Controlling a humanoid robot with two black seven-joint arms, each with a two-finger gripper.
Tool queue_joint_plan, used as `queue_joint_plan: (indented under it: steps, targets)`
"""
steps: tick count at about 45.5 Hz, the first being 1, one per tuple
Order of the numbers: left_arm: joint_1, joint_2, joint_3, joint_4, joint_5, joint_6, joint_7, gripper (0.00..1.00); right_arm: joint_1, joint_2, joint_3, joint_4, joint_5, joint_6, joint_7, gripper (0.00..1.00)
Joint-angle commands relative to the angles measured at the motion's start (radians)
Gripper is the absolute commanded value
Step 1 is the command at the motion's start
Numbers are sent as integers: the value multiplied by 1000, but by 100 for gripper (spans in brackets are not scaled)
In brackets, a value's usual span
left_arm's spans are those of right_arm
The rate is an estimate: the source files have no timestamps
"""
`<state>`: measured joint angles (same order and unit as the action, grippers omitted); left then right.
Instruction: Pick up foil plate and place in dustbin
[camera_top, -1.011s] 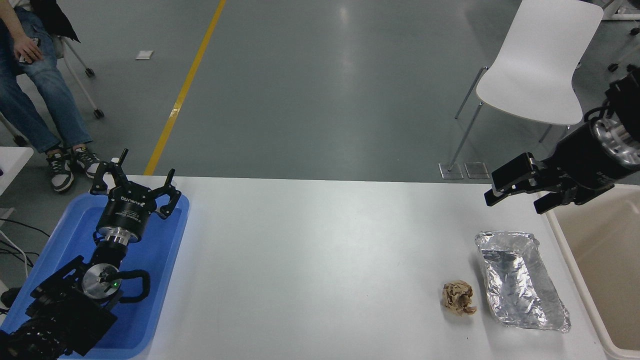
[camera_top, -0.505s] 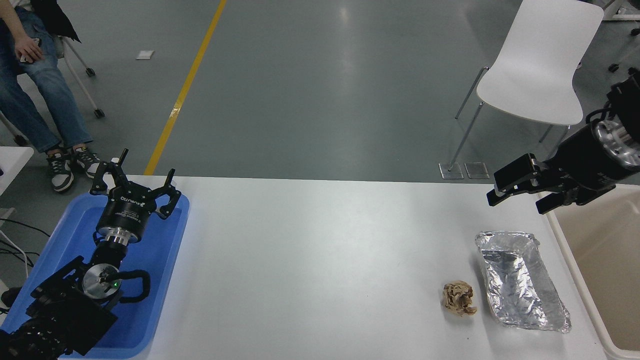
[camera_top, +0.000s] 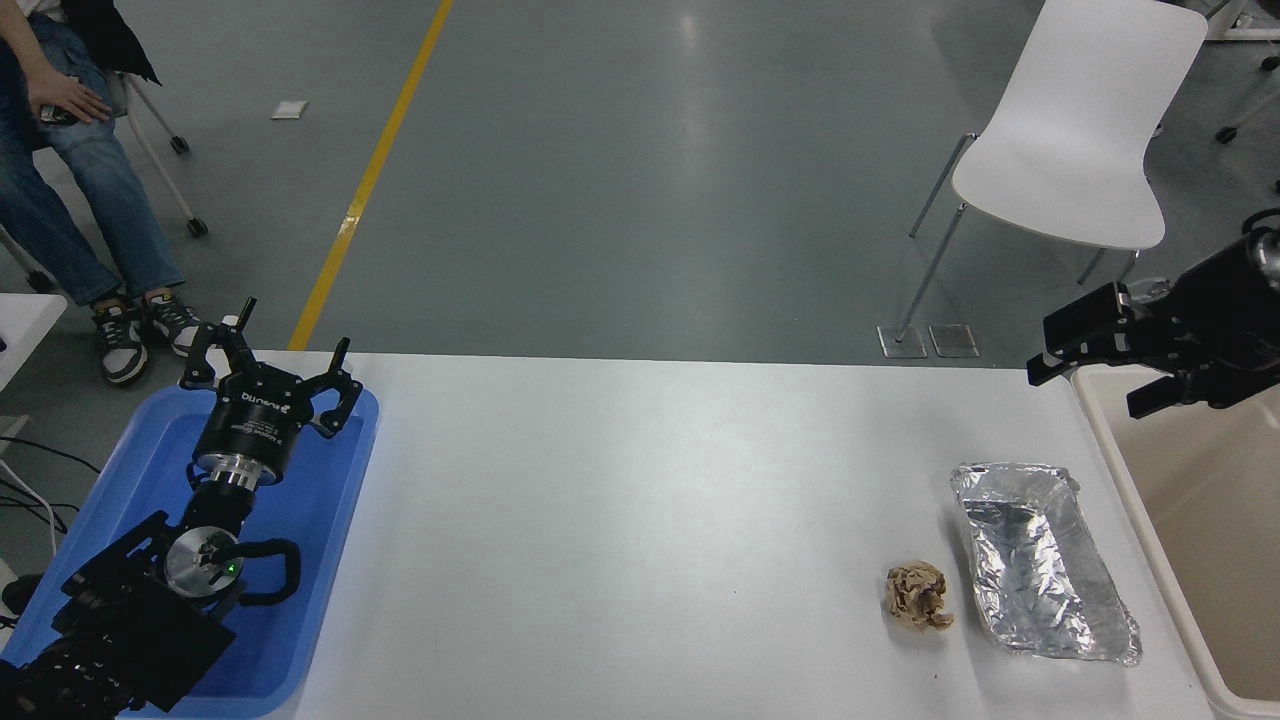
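We are looking at a task not yet begun: the foil plate is lying on the white table at about four o'clock, just beside the dustbin. Our right gripper is hovering at two o'clock over the bin's far corner, jaws spread, holding nothing. Our left gripper is sitting open over the blue tray. Grasping, lifting and dropping are all remaining.

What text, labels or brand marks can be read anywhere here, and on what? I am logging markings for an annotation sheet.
White brand lettering on the left gripper body: seen upside down, too small to read with certainty.
Smaller lines of print beneath it: too small to read.
No readable text on the foil plate, the dustbin or the right gripper.
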<state>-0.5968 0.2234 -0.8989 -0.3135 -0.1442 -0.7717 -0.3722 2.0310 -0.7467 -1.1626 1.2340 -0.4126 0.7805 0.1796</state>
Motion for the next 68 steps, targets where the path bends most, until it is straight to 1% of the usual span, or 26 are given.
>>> queue_joint_plan:
  steps: [1, 8, 13, 22, 27, 35, 41, 50, 60, 68]
  targets:
    - [0, 1, 0, -1, 0, 0, -1, 100, -132, -20, -8, -53, -50, -131, 1, 100]
    - [0, -1, 0, -1, 0, 0, 1, 100, -235, -16, 3, -64, -247, -308, 1, 100]
    - [0, 1, 0, 1, 0, 0, 1, 100, -320, -14, 44, -64, -305, -394, 1, 100]
    - [0, 1, 0, 1, 0, 0, 1, 100, -509, -8, 115, -108, -314, -569, 1, 100]
    - [0, 0, 0, 1, 0, 0, 1, 100, -630, 29, 155, -189, -314, -641, 8, 100]
    - [0, -1, 0, 1, 0, 0, -1, 100, -748, 44, 215, -257, -318, -662, 12, 100]
    - [0, 1, 0, 1, 0, 0, -1, 100, -822, 49, 259, -261, -318, -731, 12, 100]
    - [0, 0, 0, 1, 0, 0, -1, 100, -903, 115, 267, -334, -318, -791, 12, 100]
    - [0, 1, 0, -1, 0, 0, -1, 100, -986, 162, 293, -424, -314, -840, 12, 99]
    - [0, 0, 0, 1, 0, 0, -1, 100, -1031, 175, 301, -455, -314, -853, 12, 98]
